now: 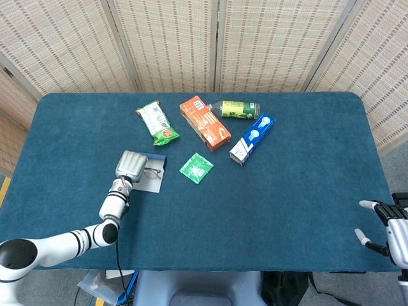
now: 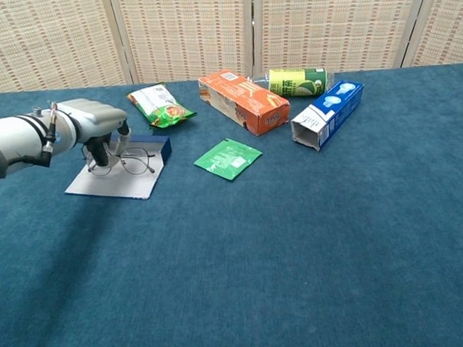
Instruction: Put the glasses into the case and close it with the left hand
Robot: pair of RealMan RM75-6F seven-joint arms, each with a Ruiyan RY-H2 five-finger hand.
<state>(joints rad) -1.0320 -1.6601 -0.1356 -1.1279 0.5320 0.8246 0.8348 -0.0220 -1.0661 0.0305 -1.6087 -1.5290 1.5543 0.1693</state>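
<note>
The left robot hand (image 2: 95, 123) holds the glasses (image 2: 128, 162) by the frame, fingers pinched on the left lens side. The glasses sit over the open case (image 2: 122, 176), at the left of the blue surface (image 2: 299, 256). Their long axis runs left to right, lenses upright; whether they touch the case floor cannot be told. The case lid wall (image 2: 147, 142) stands at the far edge.

The right robot hand (image 1: 389, 229) is at the near right edge of the surface, fingers apart, holding nothing.

Farther back lie a green snack bag (image 2: 159, 104), an orange box (image 2: 244, 102), a green-labelled bottle (image 2: 297, 81) on its side, and a blue box (image 2: 328, 112) printed with a light bulb. A green sachet (image 2: 228, 158) lies near the case. The print on these items is too small to read.
</note>
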